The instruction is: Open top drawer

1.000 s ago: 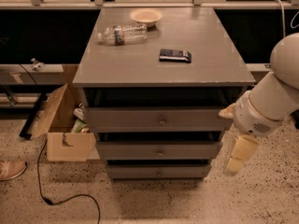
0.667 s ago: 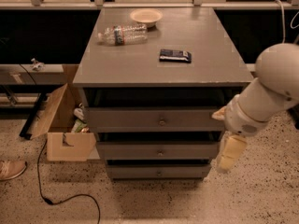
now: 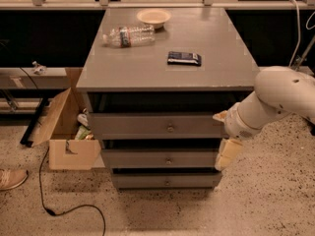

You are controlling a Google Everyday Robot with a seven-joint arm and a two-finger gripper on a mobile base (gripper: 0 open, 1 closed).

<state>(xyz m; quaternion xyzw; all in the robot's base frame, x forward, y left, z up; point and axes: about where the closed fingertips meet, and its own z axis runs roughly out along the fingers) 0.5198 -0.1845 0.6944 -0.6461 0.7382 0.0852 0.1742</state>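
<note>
Left edge: open cardboard box (image 3: 63, 140) on the floor against the cabinet's side, out of the drawer's path.

Cabinet top (image 3: 123, 75): plastic bottle (image 3: 129, 35) on its side, bowl (image 3: 153, 17) and a dark flat packet (image 3: 184, 58), all set well back from the front edge. My read is that pulling the drawer won't disturb them.

Top drawer (image 3: 123, 127): centre of frame, just under the cabinet top, uppermost of three grey fronts. It looks shut. The front faces the camera, the long axis runs left-right across the frame, and it should slide out toward the bottom of the frame. Its round knob (image 3: 170, 128) is at mid-front and nothing is touching it.

Gripper (image 3: 221, 140): right of centre, at the right end of the drawer fronts, between top and middle drawer height and apart from the knob. The claw is open and holding nothing. One cream finger (image 3: 227, 154) hangs down and the other pokes left. The white arm (image 3: 275, 100) enters from the right edge.

I'd judge it's moving left toward the knob to hook it.
</note>
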